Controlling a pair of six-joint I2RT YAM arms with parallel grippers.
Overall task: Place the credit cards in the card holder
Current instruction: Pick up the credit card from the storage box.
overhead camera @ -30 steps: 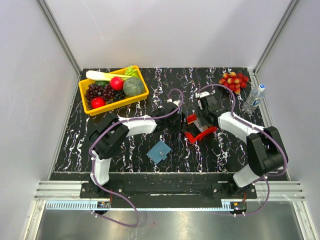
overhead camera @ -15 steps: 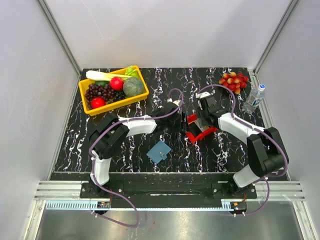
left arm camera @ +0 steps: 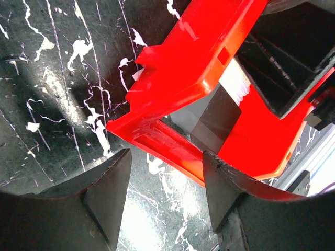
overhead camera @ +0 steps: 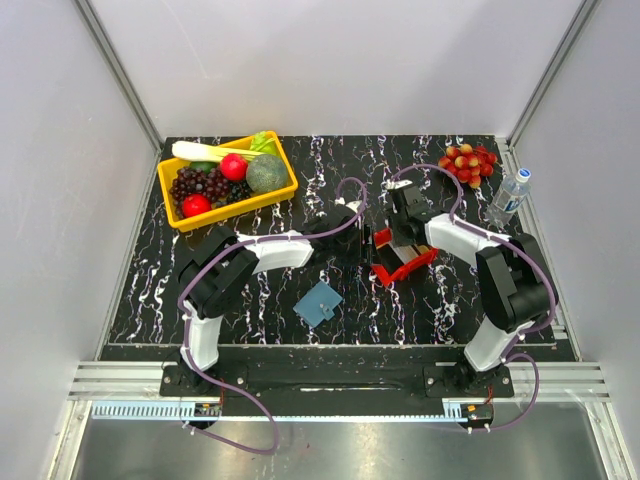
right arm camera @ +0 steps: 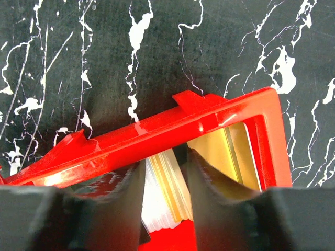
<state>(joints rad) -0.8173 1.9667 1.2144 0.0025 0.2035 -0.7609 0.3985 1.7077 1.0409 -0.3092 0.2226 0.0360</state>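
Gold and white credit cards (right arm camera: 163,198), in the red tray (right arm camera: 157,130), sit between narrow right jaws; grip unclear.

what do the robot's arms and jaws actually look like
Both arms match: the left arm and right arm have white links, bulky black joints and a thin purple cable looping alongside. Each ends in dark matte jaws, two wedge-shaped fingers with scuffed edges.
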